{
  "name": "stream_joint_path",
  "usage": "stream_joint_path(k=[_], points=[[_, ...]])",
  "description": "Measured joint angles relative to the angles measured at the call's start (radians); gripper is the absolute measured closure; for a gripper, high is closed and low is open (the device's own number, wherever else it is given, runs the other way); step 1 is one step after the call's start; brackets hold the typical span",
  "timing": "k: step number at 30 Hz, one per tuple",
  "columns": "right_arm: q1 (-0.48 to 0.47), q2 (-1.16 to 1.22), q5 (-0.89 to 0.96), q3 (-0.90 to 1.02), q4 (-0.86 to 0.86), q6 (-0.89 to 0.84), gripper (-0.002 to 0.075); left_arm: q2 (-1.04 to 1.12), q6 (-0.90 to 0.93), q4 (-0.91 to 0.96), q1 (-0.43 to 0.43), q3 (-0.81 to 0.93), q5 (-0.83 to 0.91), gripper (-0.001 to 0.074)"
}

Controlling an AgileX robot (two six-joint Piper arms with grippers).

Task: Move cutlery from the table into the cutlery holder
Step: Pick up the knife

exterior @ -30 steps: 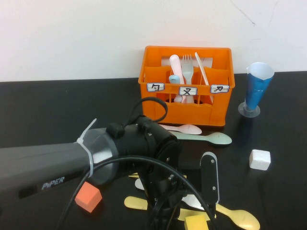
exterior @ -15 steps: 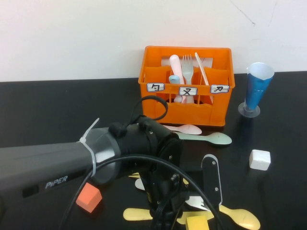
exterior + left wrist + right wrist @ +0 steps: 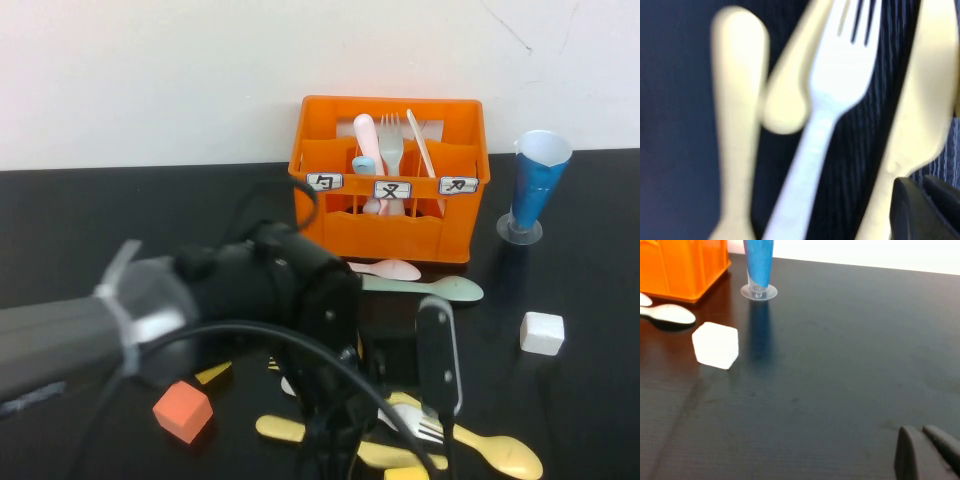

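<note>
The orange cutlery holder [image 3: 390, 215] stands at the back of the black table [image 3: 120, 220], with a pink spoon, a white fork and a pale knife upright in it. A pink spoon [image 3: 385, 268] and a mint spoon [image 3: 440, 288] lie in front of it. A white fork [image 3: 415, 425], yellow spoons [image 3: 500, 455] and a yellow knife [image 3: 285, 430] lie at the front. My left gripper [image 3: 437, 355] hangs just over this pile, empty, its fingers [image 3: 920, 210] close together beside the fork [image 3: 830, 125]. My right gripper [image 3: 930, 455] is shut over bare table.
A blue cone cup [image 3: 535, 190] stands right of the holder, also in the right wrist view [image 3: 759, 265]. A white cube [image 3: 541, 332] lies on the right, also in the right wrist view [image 3: 716, 345]. An orange cube [image 3: 183, 410] lies at the front left. My left arm [image 3: 200, 310] hides the table's middle.
My left arm has swung and turned, its wrist drawing back left, and the gripper has risen slightly. The white fork shows more. The yellow cube at the front edge is now only partly visible.
</note>
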Motion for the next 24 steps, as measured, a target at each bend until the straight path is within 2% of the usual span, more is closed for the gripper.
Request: stream_joint_path(k=[6, 12, 14, 20, 24], points=[[0.000, 0.000, 0.000, 0.000, 0.000, 0.000, 0.0729, -0.101, -0.063, 0.004, 0.011, 0.000, -0.022, 0.0731], [0.000, 0.000, 0.000, 0.000, 0.000, 0.000, 0.0729, -0.101, -0.075, 0.015, 0.019, 0.000, -0.012, 0.0721], [0.000, 0.000, 0.000, 0.000, 0.000, 0.000, 0.0729, -0.081, -0.075, 0.006, 0.019, 0.000, 0.005, 0.0671], [0.000, 0.000, 0.000, 0.000, 0.000, 0.000, 0.0729, 0.033, -0.073, -0.022, 0.016, 0.001, 0.022, 0.0433], [0.000, 0.000, 0.000, 0.000, 0.000, 0.000, 0.0729, 0.088, -0.071, 0.008, 0.016, 0.001, 0.004, 0.0393]])
